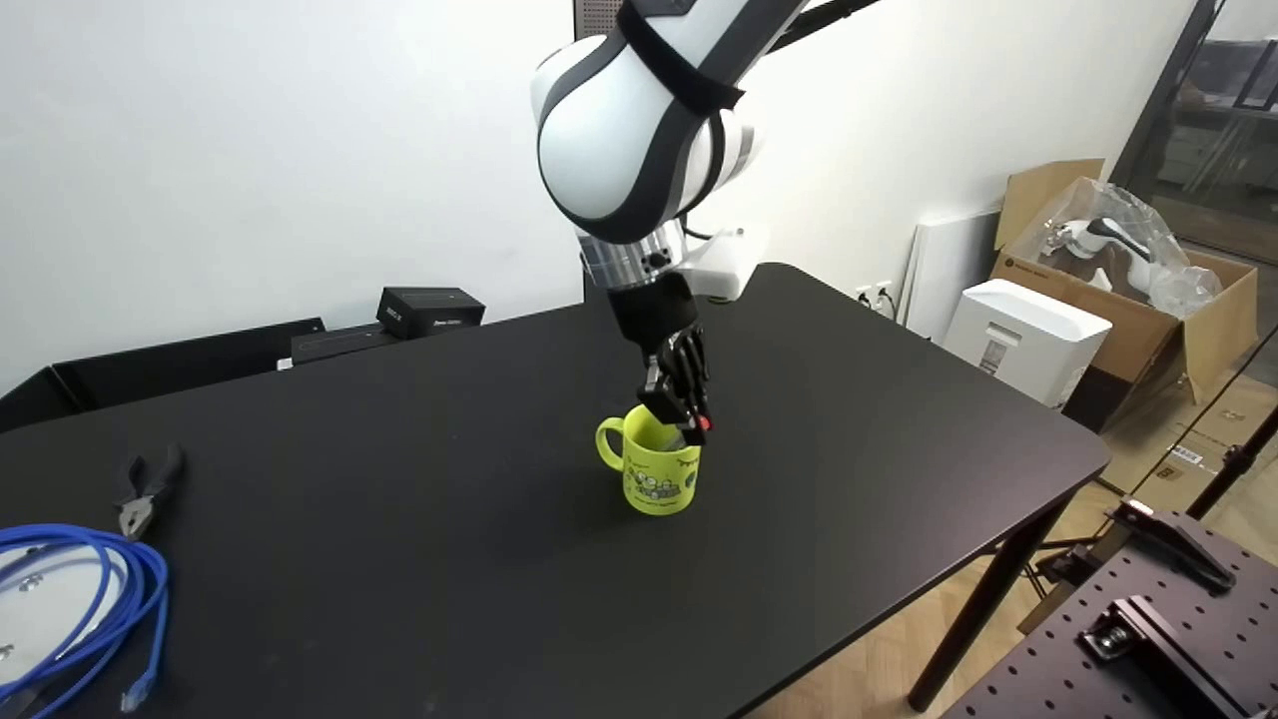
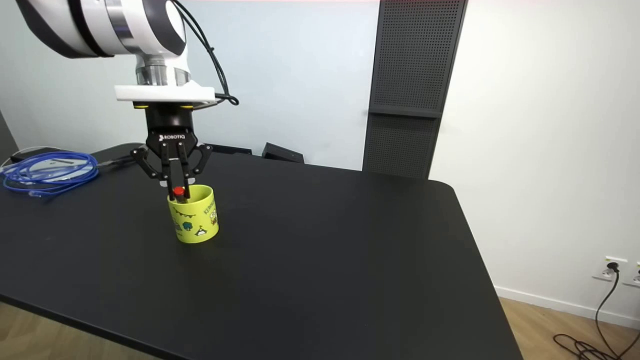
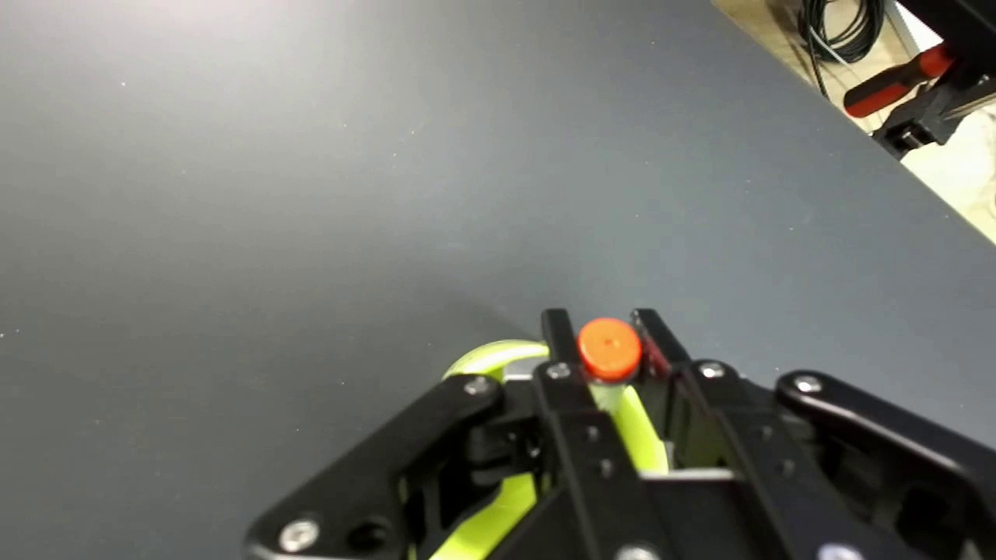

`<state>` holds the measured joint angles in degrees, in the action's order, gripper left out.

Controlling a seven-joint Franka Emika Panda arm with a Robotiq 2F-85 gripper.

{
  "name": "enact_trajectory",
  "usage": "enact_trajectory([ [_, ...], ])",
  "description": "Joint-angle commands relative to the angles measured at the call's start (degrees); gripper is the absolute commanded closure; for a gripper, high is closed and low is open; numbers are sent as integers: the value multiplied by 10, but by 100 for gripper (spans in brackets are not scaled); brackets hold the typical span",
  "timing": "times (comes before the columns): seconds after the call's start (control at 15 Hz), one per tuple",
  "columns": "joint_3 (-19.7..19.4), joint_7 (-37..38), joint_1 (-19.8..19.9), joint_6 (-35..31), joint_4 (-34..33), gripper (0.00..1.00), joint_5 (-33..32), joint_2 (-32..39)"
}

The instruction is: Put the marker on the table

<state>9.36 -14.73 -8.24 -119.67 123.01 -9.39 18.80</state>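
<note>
Table point(image 2: 350, 270) carries the lot; gripper point(image 2: 179, 195) points down over it, fingers point(image 3: 557, 341) at the mug's mouth because that's where the marker is. Mug point(image 2: 197, 226) stands upright on the table right below the gripper, acting as holder: it props the marker's end up within reach. Marker point(image 3: 609, 350) is in the mug, red end up between the fingertips, pale body running down inside, so not on the table top yet. Gripper reads as clamped on that end, a finger each side, though the wrist view is blurry there and I can't judge how firm. Room: a table edge cuts across beyond the fingertips, well apart; don't set down that way. Blue cable coil point(image 2: 21, 172) and pliers point(image 1: 140, 507) lie well apart from the gripper; broad table top runs out opposite them, I'd aim there. Tightest edge is the mug rim, just beside the fingertips: lift out along the marker before going sideways, or the mug may tip.
</note>
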Motion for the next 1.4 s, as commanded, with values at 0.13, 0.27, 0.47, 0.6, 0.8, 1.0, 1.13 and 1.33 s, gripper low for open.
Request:
enact_trajectory([
  [0.13, -2, 20, -7, 18, 9, 94, -17, -60],
  [0.27, -4, 34, -10, 12, 15, 94, -37, -87],
  [0.47, -2, 47, -11, 9, 25, 94, -58, -131],
  [0.6, -1, 58, -13, 6, 34, 94, -73, -160],
  [0.8, -3, 81, -9, -5, 51, 94, -91, -192],
  [1.0, -14, 93, 4, -41, 70, 94, -98, -199],
  [1.13, -27, 84, 16, -89, 83, 94, -96, -191],
  [1.33, -45, 66, 35, -153, 93, 94, -84, -168],
])
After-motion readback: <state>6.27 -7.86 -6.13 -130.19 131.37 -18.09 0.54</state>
